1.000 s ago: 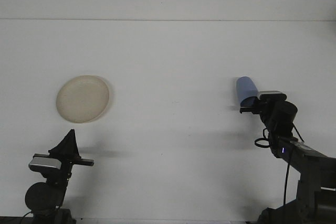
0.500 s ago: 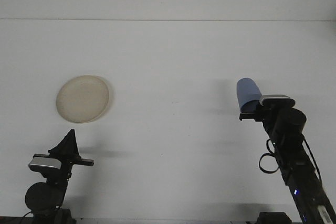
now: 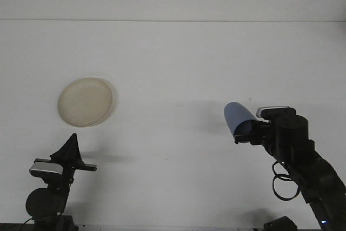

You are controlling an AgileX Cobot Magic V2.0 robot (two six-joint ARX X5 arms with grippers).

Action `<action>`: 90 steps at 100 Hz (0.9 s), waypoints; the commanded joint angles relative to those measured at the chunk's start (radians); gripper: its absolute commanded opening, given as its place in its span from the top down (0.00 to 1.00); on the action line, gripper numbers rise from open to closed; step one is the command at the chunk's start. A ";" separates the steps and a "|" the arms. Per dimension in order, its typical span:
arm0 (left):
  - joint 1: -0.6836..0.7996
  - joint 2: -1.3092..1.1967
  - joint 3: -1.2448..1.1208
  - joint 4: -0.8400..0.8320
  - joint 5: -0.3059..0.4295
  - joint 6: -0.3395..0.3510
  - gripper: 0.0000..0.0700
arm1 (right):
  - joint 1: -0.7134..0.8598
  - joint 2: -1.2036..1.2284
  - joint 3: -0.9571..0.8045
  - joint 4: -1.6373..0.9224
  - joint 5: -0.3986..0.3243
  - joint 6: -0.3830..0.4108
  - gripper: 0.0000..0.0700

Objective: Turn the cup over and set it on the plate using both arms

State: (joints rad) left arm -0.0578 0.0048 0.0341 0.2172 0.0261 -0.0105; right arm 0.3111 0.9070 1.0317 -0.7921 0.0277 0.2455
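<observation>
Since a second ago the right gripper [image 3: 246,132] has carried the blue cup [image 3: 237,117] leftward and nearer, away from the right-hand spot where it hung before, and the cup's closed end now leans further up and to the left. The gripper is clamped on the cup at its lower, open end, so the rounded base stays free and pointing towards the centre of the table [image 3: 173,68]; that looks like a deliberate presentation, leaving a bare part of the cup for the other arm to take, since the task calls for both arms. The cup appears lifted clear of the table, with a faint shadow behind it. The left gripper [image 3: 71,144] has not shifted: it sits low at the near left, its dark fingers drawn to a point, apparently together, holding nothing. The plate [image 3: 86,101] lies flat at the left, just beyond that idle gripper and well apart from the cup, unchanged. Judging by this, the transfer across to the left is under way, with handover and placement not yet done.
</observation>
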 commanded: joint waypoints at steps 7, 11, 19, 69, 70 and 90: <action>-0.002 -0.002 -0.018 0.011 0.000 -0.002 0.98 | 0.088 0.083 0.119 -0.103 -0.001 0.089 1.00; -0.002 -0.002 -0.018 0.011 0.000 -0.002 0.98 | 0.117 0.116 0.156 -0.140 -0.001 0.100 1.00; -0.002 -0.002 -0.018 0.011 0.000 -0.002 0.98 | 0.172 0.193 0.229 -0.209 -0.001 0.103 1.00; -0.002 -0.002 -0.018 0.011 0.000 -0.002 0.98 | 0.397 0.644 0.505 -0.418 -0.002 0.065 1.00; -0.002 -0.002 -0.018 0.011 0.000 -0.002 0.98 | 0.401 0.650 0.507 -0.419 -0.003 0.064 1.00; -0.002 -0.002 -0.018 0.011 0.000 -0.002 0.98 | 0.455 0.743 0.521 -0.448 -0.005 0.045 1.00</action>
State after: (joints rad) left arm -0.0578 0.0048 0.0341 0.2172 0.0261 -0.0105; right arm 0.7479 1.6146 1.5249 -1.2316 0.0231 0.3111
